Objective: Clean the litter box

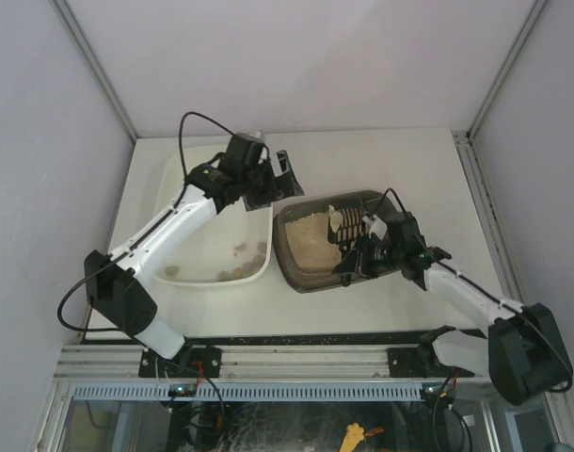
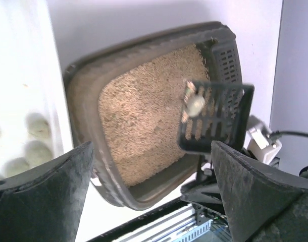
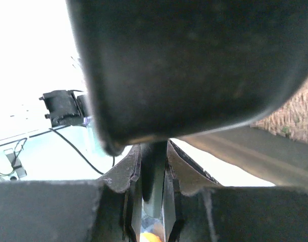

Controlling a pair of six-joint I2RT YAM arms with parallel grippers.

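Sitting mid-table, the litter box was a small, dark, see-through tray with rounded corners, its floor spread with beige sandy litter. The left wrist view and the top external view showed a pale clump lying on the black slotted scoop above the tray's right end. Only the right wrist view showed the scoop's handle pinched tight between the fingers of the right gripper. The left gripper, spread wide and grasping nothing, hung over the cream tub at its far right corner, just beside the tray's left rim.
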